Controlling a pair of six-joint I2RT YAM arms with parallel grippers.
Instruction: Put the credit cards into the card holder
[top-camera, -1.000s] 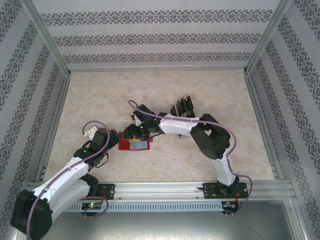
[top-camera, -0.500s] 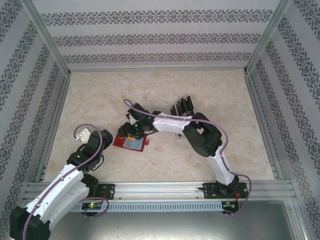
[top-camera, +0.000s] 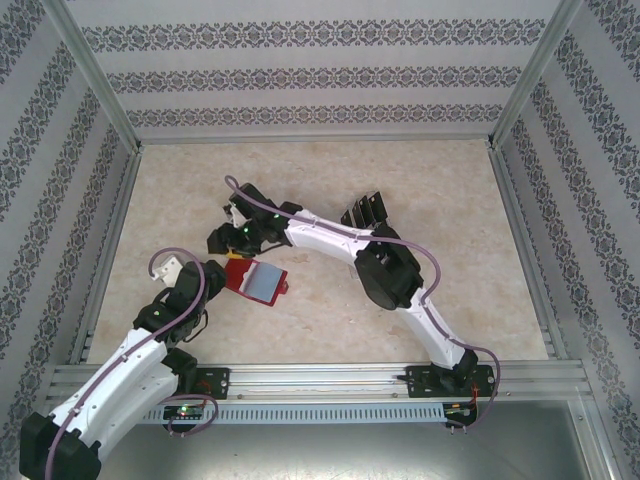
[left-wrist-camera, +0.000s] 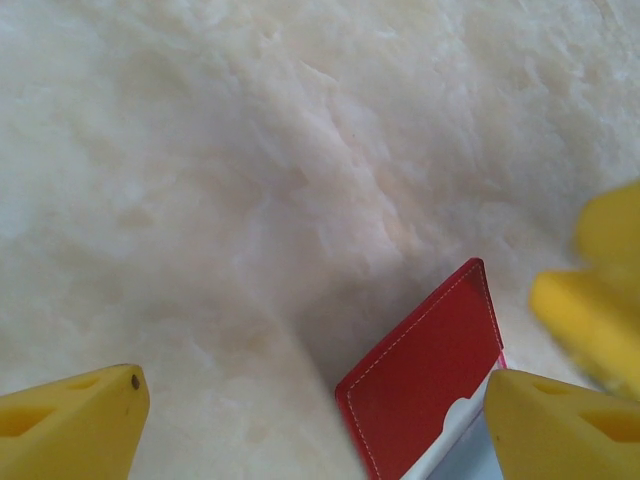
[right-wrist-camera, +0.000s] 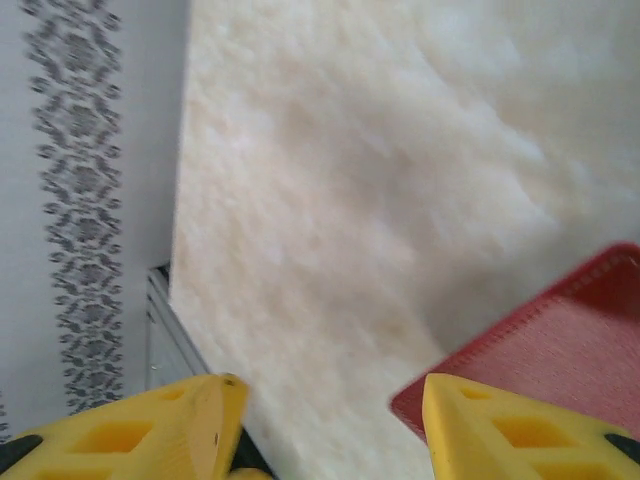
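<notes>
The red card holder (top-camera: 257, 281) lies spread open, its greyish inside up, left of the table's middle. In the left wrist view its red flap (left-wrist-camera: 420, 370) sits between my fingers, close against the right-hand one. My left gripper (top-camera: 222, 279) (left-wrist-camera: 315, 425) is open, its jaws wide apart with bare table on the left side. Just beyond the holder's far-left corner, my right gripper (top-camera: 228, 243) (right-wrist-camera: 330, 430) is open with nothing between its fingers. The holder's red edge (right-wrist-camera: 560, 340) shows behind its right finger. The black credit cards (top-camera: 364, 212) stand in a rack behind the right arm.
The clear rack (top-camera: 358, 222) holding the cards sits at mid-table, partly hidden by the right arm. The patterned left wall (right-wrist-camera: 80, 200) and metal frame rail (top-camera: 108, 250) are close to the right gripper. Bare marble-look tabletop (top-camera: 300, 170) stretches to the far wall.
The right arm has swung left and away from above the card holder. The holder has slid left and turned. The left arm moved only slightly left earlier, then stayed.
</notes>
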